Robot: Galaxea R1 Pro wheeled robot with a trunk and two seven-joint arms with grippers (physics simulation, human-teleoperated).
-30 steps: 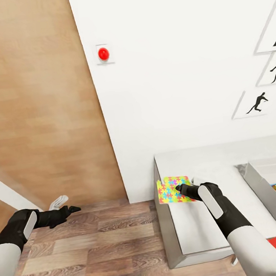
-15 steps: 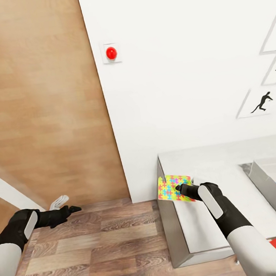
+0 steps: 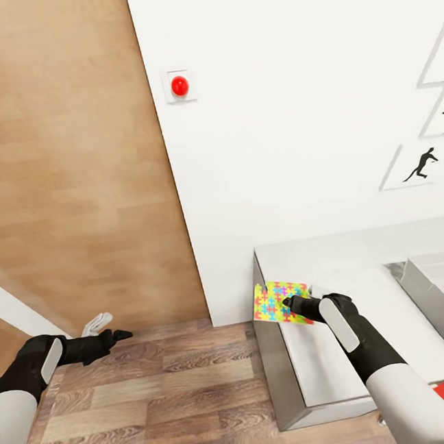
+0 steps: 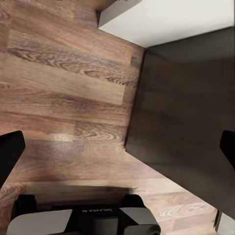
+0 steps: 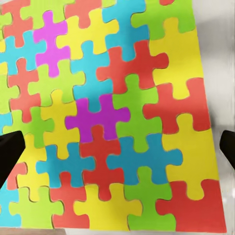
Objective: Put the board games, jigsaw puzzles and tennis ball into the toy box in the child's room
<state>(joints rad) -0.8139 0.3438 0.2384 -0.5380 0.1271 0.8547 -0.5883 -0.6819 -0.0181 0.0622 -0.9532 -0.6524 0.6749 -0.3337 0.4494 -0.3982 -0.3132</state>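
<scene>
Pale grey-white tabletop [image 3: 314,363] | right jaws [image 3: 287,303] spread over bright multicoloured flat jigsaw puzzle [image 3: 278,302] | step: grasping | next: pinch, carry to toy box [image 3: 432,308] | left jaws [image 3: 124,334] spread, empty

The left gripper [image 3: 124,334] edged slightly forward over the floor [image 3: 166,394]; earlier on, the head camera had panned left.

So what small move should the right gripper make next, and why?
Probably lower the right gripper onto the puzzle and close. Its fingers are spread wide on either side of the puzzle, which lies at the table corner, overhanging the edge, and is not yet gripped.
</scene>
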